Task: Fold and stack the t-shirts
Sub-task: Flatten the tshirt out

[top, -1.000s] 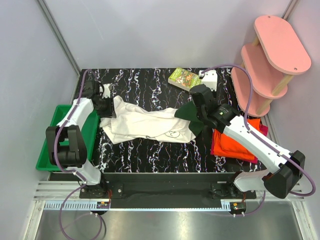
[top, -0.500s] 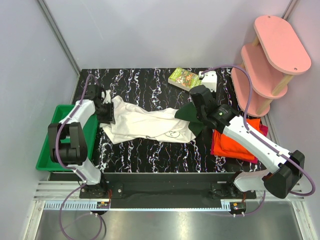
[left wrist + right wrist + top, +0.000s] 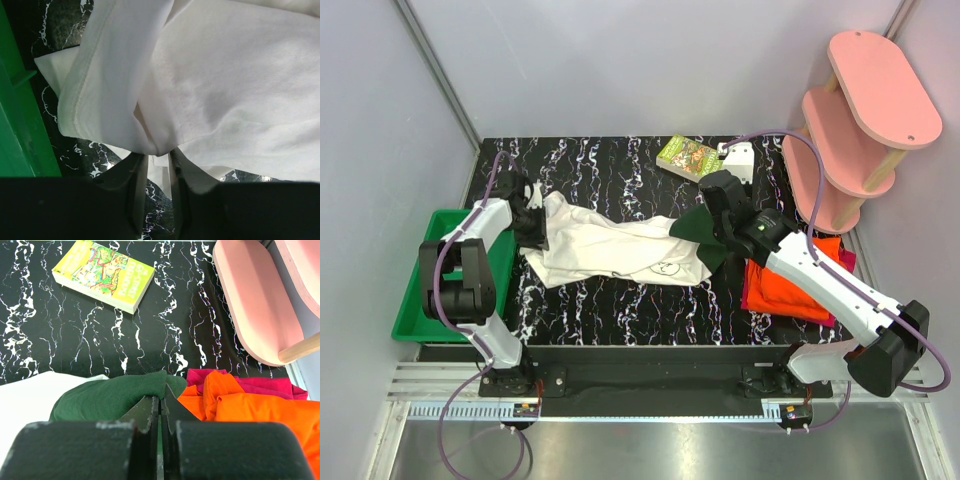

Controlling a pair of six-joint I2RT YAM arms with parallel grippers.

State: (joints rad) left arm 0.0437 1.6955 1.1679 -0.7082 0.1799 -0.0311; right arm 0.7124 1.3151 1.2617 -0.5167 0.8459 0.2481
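The cream-white t-shirt [image 3: 610,250] lies spread and creased across the middle of the table, with a small black print near its front edge. My left gripper [image 3: 534,228] is at its left edge and is closing on a fold of the white cloth [image 3: 225,75], which bunches at the fingertips in the left wrist view [image 3: 156,156]. My right gripper [image 3: 720,236] is shut on the shirt's dark green sleeve [image 3: 110,397] and holds it well off the table, as the right wrist view shows [image 3: 161,400]. The orange shirt [image 3: 790,285] lies on the magenta-red one [image 3: 260,385] at the right.
A green plastic tray [image 3: 410,310] sits off the table's left edge, close to my left arm. A small green book [image 3: 688,157] lies at the back. A pink tiered shelf [image 3: 860,110] stands at the right rear corner.
My left gripper has shifted a little nearer along the shirt's left edge, and the cloth there has bunched. The right arm and the green sleeve have not moved.
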